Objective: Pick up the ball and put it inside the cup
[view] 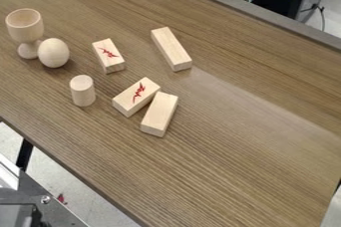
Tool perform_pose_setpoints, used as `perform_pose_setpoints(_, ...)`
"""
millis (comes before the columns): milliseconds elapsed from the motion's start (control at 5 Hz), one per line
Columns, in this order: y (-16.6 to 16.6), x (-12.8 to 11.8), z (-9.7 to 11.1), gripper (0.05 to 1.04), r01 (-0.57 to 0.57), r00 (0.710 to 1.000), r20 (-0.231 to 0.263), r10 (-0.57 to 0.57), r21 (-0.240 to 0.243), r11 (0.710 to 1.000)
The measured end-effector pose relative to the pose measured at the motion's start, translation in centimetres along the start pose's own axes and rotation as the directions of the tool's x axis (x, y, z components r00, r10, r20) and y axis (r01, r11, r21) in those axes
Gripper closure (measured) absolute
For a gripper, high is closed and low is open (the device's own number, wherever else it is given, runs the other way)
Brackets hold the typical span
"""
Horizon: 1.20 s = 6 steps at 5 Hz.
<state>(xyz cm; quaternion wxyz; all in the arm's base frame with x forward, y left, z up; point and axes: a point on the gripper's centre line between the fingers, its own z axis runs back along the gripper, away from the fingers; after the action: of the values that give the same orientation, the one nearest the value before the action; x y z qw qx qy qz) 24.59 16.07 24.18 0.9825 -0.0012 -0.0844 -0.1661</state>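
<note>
Cup: stood upright on the desk (246,151); the stemmed wooden cup (25,28) is taken as landmark.
Ball: the round ball (53,53) is set outside the cup, just to its lower right.
Cylinder: the wooden cylinder (83,91) is stood farther to the cup's lower right.
Blocks: right of the cup are laid a red-marked block (110,60), then, lower, another red-marked block (135,97) and a plain block (159,115); the long block (170,49) is laid well apart, rightmost.
Hand: its state cannot be told.
</note>
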Motion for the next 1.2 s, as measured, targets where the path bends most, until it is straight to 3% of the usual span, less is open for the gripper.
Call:
perform_pose_setpoints(200, 0.0, -0.1, -0.8, 0.085, -0.005, 1.000, -0.016, 0.005, -0.024, 1.000)
perform_pose_setpoints(400, 0.2, -2.4, -4.1, 0.085, 0.115, 0.991, -0.054, -0.119, -0.064, 0.991)
perform_pose_setpoints(600, 1.0, -3.9, -5.0, 0.085, 0.111, 0.993, -0.019, -0.113, -0.069, 0.991)
perform_pose_setpoints(800, 1.0, -4.5, -6.0, 0.085, 0.026, 0.999, -0.034, -0.028, -0.066, 0.997)
perform_pose_setpoints(1000, 0.1, -4.9, -7.3, 0.085, 0.059, 0.998, -0.032, -0.062, -0.097, 0.994)
perform_pose_setpoints(1200, -0.5, -5.0, -8.8, 0.085, 0.246, 0.968, -0.026, -0.250, -0.097, 0.964)
